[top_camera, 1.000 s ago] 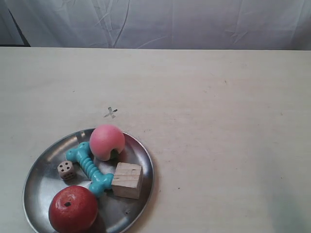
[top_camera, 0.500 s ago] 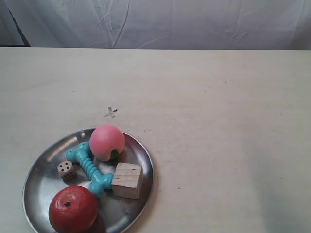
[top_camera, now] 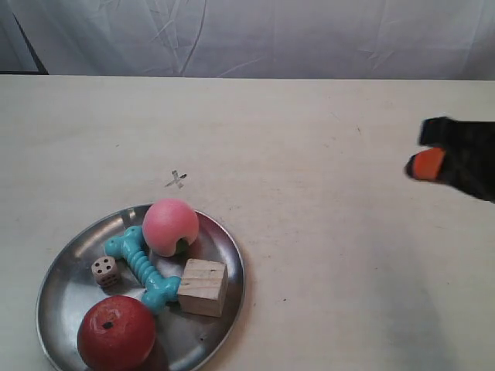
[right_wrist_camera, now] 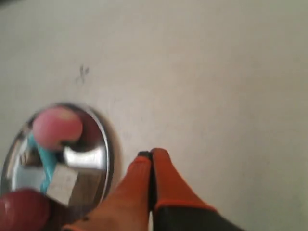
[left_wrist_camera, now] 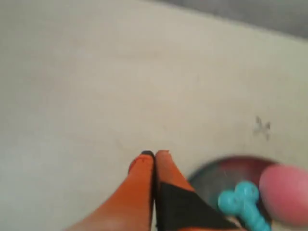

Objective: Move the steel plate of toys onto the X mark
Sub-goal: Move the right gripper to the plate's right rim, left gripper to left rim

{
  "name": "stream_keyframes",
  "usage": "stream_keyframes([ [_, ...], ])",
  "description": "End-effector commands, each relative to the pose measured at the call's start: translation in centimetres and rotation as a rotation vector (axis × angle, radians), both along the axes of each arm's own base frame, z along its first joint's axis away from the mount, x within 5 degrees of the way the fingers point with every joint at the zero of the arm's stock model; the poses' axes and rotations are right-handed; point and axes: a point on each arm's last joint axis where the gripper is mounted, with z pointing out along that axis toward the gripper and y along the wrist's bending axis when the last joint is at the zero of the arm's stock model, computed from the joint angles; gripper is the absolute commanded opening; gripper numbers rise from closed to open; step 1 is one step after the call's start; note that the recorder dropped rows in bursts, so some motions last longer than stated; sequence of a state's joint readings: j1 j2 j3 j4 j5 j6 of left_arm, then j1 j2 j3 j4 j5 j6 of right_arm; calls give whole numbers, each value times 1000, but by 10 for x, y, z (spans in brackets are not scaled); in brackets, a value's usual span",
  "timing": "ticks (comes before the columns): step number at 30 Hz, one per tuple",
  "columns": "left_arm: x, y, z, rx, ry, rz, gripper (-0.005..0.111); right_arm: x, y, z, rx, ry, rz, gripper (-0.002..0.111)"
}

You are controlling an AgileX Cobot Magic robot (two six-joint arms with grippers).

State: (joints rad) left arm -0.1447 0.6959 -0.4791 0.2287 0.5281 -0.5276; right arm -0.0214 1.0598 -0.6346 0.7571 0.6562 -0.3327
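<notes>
One addition in the exterior view: a black-and-orange hand (top_camera: 425,163), on the arm at the exterior view's right. It was absent half a second ago and now hangs over the bare surface (top_camera: 332,255) near that edge. The plate and its load are unmoved. Judgement: the approach has begun, there is no contact, and the carry has not started.

Steel plate (top_camera: 69,301): flat on the surface at the exterior view's lower left, well apart from the incoming hand. It is off the X mark (top_camera: 176,179), which lies uncovered just beyond the plate's far rim.

Load, five toys: red apple (top_camera: 116,332), pink peach ball (top_camera: 170,226), teal bone (top_camera: 143,267), wooden cube (top_camera: 203,287), die (top_camera: 106,271).

Right hand (right_wrist_camera: 150,154): fingers pressed together, holding nothing. The plate's rim is well away from its tips, not touching.

Left hand (left_wrist_camera: 154,154): fingers likewise together and empty. The plate is on its other side, also untouched.
</notes>
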Motion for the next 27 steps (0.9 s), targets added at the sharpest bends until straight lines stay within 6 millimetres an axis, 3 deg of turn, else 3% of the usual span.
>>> stream_keyframes([
  [1, 28, -16, -31, -92, 295, -94, 0, 33, 22, -32, 35, 195, 289, -1],
  [7, 51, 0, -57, -304, 427, -34, 0, 47, 40, -67, 48, 272, 366, -1],
  [12, 66, 17, -90, -524, 575, -2, 0, 52, 49, -76, 5, 256, 381, -1],
  [19, 70, 24, -129, -627, 777, 14, 0, 56, 59, -91, -20, 270, 393, 1],
  [27, 71, 27, -139, -607, 811, 28, 0, 62, 65, -117, 9, 354, 349, 38],
])
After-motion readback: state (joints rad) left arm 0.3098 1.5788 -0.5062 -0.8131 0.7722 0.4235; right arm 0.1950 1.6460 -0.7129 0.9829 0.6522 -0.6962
